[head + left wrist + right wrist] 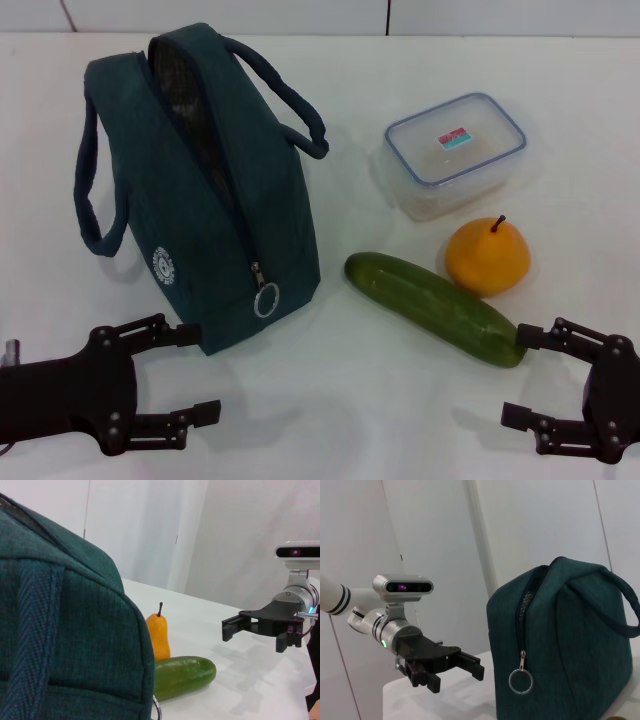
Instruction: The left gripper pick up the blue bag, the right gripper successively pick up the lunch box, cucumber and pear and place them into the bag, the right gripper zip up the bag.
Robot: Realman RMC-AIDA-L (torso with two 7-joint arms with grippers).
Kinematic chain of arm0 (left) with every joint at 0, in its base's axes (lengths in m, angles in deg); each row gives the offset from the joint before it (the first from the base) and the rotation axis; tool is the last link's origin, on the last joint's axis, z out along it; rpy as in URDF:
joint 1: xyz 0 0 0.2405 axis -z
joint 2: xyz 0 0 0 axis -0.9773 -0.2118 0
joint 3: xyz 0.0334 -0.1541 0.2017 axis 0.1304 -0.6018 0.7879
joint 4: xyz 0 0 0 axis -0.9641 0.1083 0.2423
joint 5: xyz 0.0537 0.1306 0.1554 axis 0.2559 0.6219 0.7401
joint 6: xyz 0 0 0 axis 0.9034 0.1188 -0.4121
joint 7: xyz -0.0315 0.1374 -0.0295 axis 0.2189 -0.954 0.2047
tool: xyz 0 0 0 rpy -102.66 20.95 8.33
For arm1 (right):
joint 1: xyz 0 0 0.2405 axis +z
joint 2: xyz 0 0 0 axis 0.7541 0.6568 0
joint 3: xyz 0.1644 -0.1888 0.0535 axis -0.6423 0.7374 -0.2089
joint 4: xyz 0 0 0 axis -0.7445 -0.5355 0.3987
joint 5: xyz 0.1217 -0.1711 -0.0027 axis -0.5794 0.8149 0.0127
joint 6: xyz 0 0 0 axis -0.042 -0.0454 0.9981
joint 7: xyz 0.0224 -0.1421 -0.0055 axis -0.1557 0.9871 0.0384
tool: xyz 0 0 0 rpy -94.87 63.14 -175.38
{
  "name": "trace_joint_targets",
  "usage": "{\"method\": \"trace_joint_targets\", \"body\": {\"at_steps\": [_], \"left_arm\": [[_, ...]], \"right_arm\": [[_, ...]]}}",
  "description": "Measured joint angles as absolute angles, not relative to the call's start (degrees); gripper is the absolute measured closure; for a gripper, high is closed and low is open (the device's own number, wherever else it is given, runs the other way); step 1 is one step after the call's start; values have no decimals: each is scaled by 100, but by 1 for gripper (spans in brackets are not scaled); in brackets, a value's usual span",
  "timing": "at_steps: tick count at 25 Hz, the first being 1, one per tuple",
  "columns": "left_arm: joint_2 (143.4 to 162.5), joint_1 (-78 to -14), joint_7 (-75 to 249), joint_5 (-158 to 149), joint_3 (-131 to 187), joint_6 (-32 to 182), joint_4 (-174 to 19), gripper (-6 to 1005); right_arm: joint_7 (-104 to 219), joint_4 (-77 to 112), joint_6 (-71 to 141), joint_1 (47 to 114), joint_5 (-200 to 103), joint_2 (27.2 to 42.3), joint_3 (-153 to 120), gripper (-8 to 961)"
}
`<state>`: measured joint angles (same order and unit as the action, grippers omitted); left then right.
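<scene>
The blue bag (210,190) stands upright on the white table at the left, its zipper open along the top, ring pull (266,300) hanging at the near end. It fills the left part of the left wrist view (65,640) and shows in the right wrist view (565,640). The lunch box (456,152) sits at the back right. The pear (487,257) stands in front of it. The cucumber (432,307) lies diagonally between bag and pear. My left gripper (195,372) is open, empty, just in front of the bag's near left corner. My right gripper (522,375) is open, empty, next to the cucumber's near end.
The white table (330,400) runs to a white wall at the back. In the left wrist view the pear (159,635) and cucumber (182,676) lie beside the bag, with the right gripper (235,629) beyond. The right wrist view shows the left gripper (465,666).
</scene>
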<state>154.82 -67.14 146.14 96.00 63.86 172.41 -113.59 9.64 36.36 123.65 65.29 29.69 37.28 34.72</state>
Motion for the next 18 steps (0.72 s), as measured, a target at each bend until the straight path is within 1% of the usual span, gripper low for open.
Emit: {"method": "trace_joint_targets", "body": {"at_steps": [13, 18], "left_arm": [[15487, -6733, 14776, 9559, 6387, 17520, -11356, 124], [15410, -6758, 15391, 9343, 6125, 18137, -11346, 124]], "right_arm": [[944, 3637, 12371, 6529, 2970, 3728, 3457, 81], [925, 3637, 12369, 6529, 2970, 3727, 3456, 81]]}}
